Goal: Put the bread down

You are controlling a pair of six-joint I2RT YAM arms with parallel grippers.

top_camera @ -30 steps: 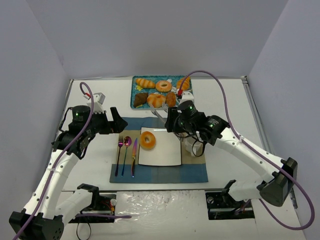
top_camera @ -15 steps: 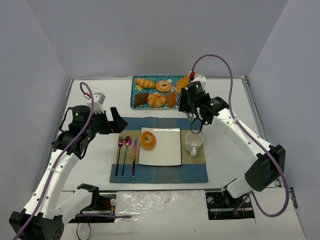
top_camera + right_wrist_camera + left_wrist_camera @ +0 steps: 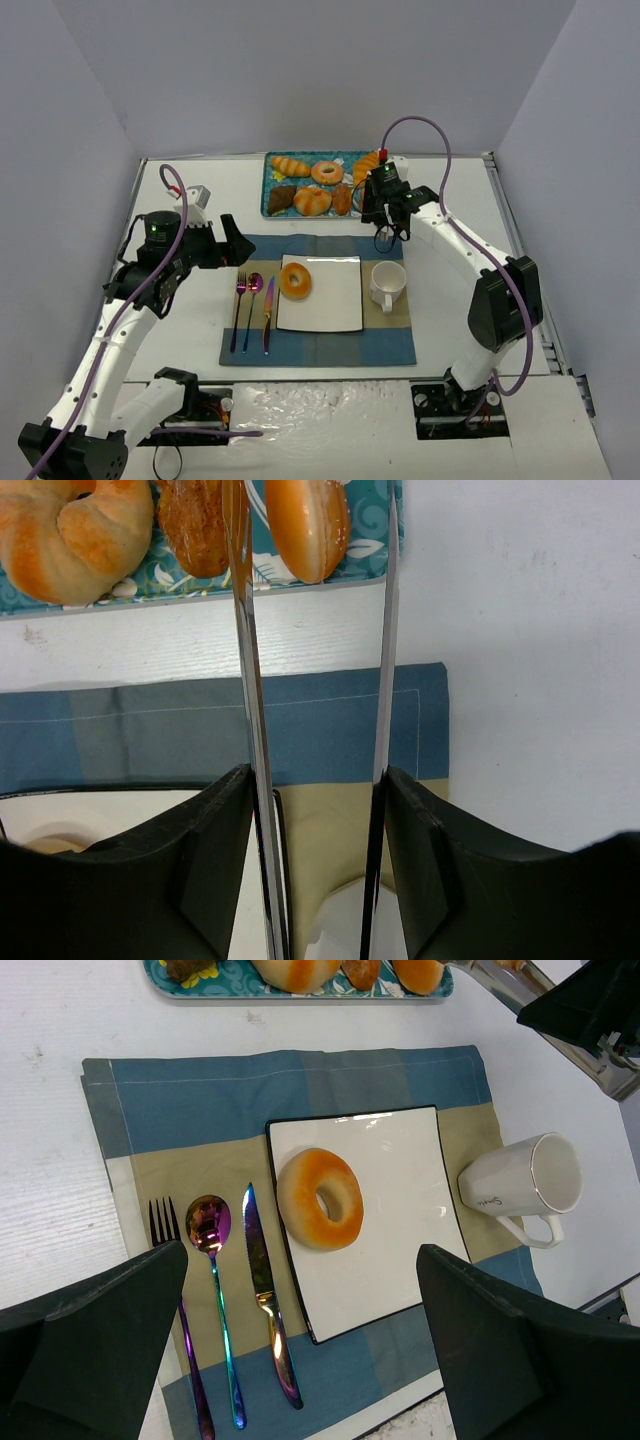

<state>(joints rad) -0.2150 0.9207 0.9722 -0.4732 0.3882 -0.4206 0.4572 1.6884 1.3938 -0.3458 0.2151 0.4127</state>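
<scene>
The bread, a golden ring [image 3: 295, 281], lies flat on the left half of the white square plate [image 3: 338, 305], with nothing touching it. The plate sits in the middle of a blue and tan placemat [image 3: 330, 348] on the table [image 3: 180, 200]. Left of the plate a fork [image 3: 239, 300], a spoon [image 3: 253, 292] and a knife [image 3: 268, 315] lie side by side. A white mug [image 3: 387, 283] stands upright just right of the plate.

Behind the mat, a teal tray [image 3: 372, 520] carries more pastries. The right gripper [image 3: 318, 780] hangs over the mat's far right corner, its fingers closed on the outsides of a pair of metal tongs [image 3: 245, 630]. The tong blades stand apart, holding nothing, and their far ends reach over the tray's near edge.

The left gripper [image 3: 300, 1260] hovers above the mat's left side. From its wrist view the fingers are spread wide, with nothing between them.
</scene>
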